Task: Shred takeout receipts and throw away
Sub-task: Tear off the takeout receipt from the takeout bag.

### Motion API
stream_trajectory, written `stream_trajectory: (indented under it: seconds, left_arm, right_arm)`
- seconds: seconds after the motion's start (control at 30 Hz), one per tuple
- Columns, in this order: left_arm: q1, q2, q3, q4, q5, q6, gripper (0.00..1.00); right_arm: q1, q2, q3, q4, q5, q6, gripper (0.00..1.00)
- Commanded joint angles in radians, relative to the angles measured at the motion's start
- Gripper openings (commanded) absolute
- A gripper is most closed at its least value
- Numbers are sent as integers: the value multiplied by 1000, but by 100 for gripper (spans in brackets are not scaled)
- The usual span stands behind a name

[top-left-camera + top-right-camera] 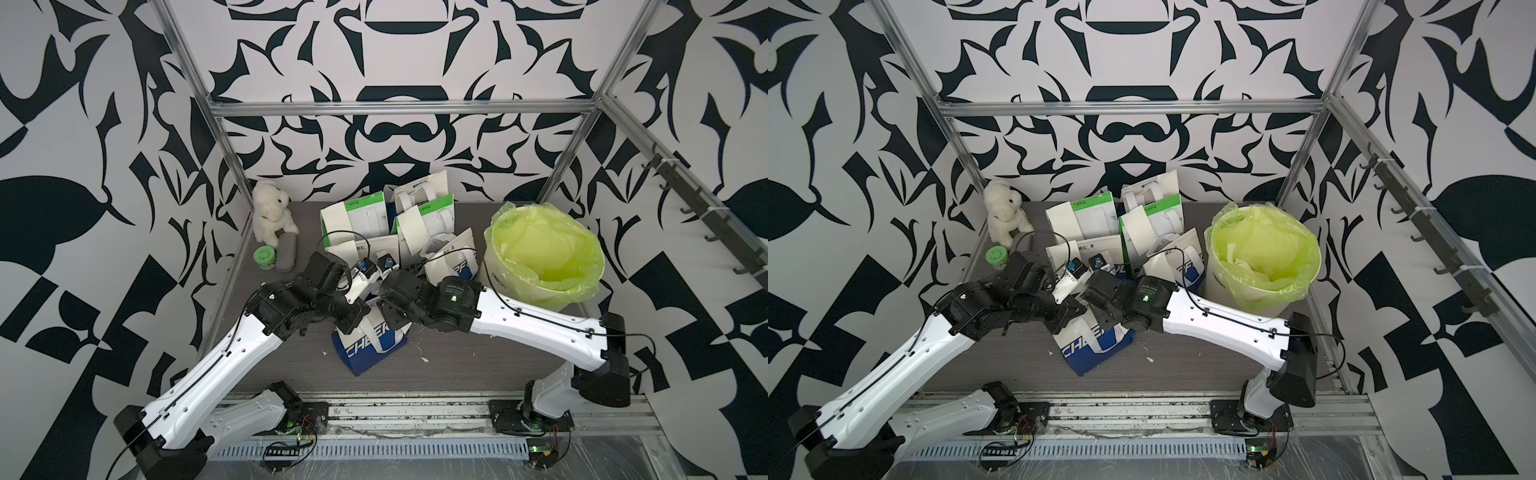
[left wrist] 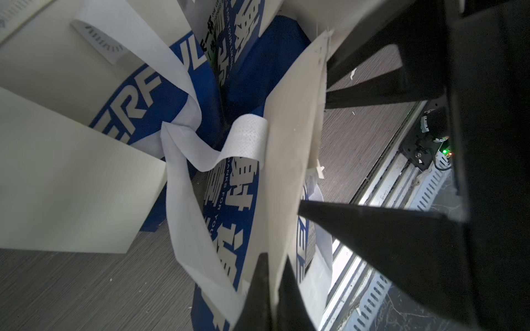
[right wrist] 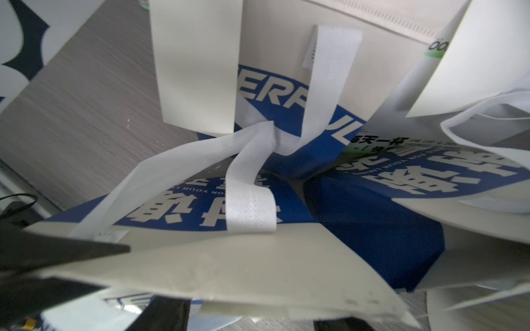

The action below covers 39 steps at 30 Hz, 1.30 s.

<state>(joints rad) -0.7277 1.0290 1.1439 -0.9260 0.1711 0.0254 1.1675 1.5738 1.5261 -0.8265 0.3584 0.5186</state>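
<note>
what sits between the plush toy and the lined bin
The green-and-white bags, cream receipts lying on them; both top views show it.

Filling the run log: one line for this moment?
left gripper: jaws shut on blue-and-white bag's cream top edge | right gripper: jaws open at receipt's edge | bin: paper pieces inside

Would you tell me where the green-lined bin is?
In both top views, the green-lined bin stands on the table's right side, beside the bags.

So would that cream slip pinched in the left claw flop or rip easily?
Probably light and slightly stiff: the slip runs straight past the left claw without drooping. It likely doesn't tear easily, though its edge already looks ragged.
</note>
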Motion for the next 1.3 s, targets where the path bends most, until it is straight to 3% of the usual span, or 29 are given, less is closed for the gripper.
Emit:
stream_trajectory:
  seconds: [0.0, 0.6, 0.97, 1.27]
  left_arm:
    - [-4, -12, -18, 8, 38, 2, 0]
    - [-4, -20, -49, 27, 24, -7, 0]
    - [-4, -36, -65, 41, 11, -4, 0]
    - [-3, -48, -79, 42, 3, -1, 0]
  right_arm:
    - [2, -12, 56, -30, 111, 34, 64]
    - [0, -39, 65, -5, 162, -22, 43]
    - [-11, -1, 111, 4, 190, -51, 44]
    - [-57, 28, 82, 27, 193, -36, 33]
